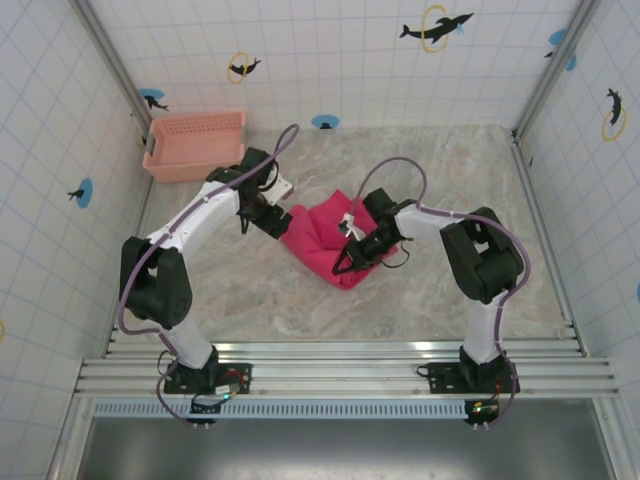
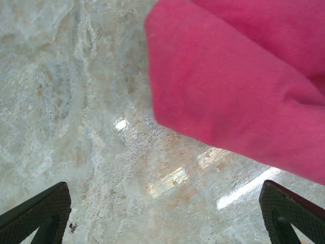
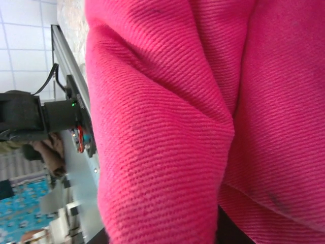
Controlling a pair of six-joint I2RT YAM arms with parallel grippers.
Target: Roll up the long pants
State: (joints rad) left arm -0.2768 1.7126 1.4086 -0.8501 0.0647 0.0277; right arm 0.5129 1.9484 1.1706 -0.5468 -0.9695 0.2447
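Left jaws spread wide beside long pants (image 1: 315, 245); right jaws pinching them.

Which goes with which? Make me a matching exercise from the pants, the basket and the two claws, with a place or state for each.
1. pants
2. basket
3. left claw
4. right claw

A. wide open, beside the pink cloth
B. at the far left, by the wall
C. down on the pink cloth
D. bunched in the middle

Pairs: 1-D, 2-B, 3-A, 4-C
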